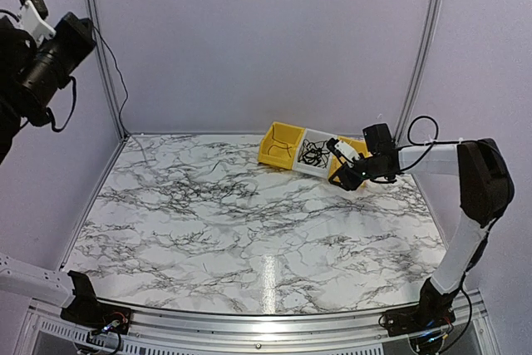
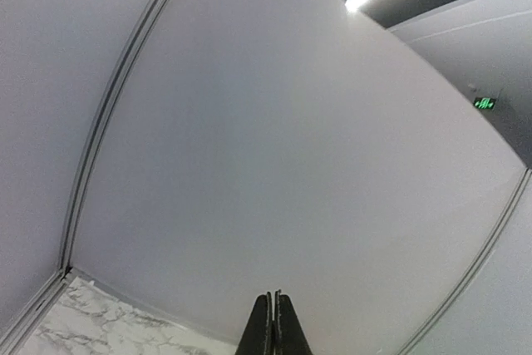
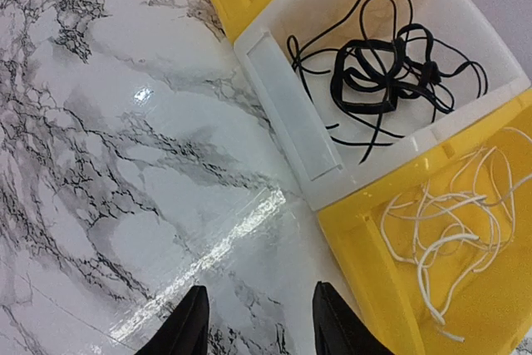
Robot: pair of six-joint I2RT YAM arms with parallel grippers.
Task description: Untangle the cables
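Note:
The cables (image 3: 378, 81) are thin black wires looped in a small tangle inside a white bin (image 3: 291, 114); from above they show as a dark knot (image 1: 312, 153). Several thin white strands (image 3: 440, 230) lie in the yellow bin (image 3: 366, 263) beside it. My right gripper (image 3: 259, 290) hovers open over the marble table just in front of these bins, with nothing between its fingers. In the top view it sits at the bins' right end (image 1: 338, 150). My left gripper (image 2: 275, 297) is shut on a thin black cable and points at the wall, raised high at the far left.
A second yellow bin (image 1: 280, 145) stands left of the white one; the three form a row at the back right of the marble table (image 1: 233, 214). Metal frame posts (image 1: 104, 47) and pale walls close in the back.

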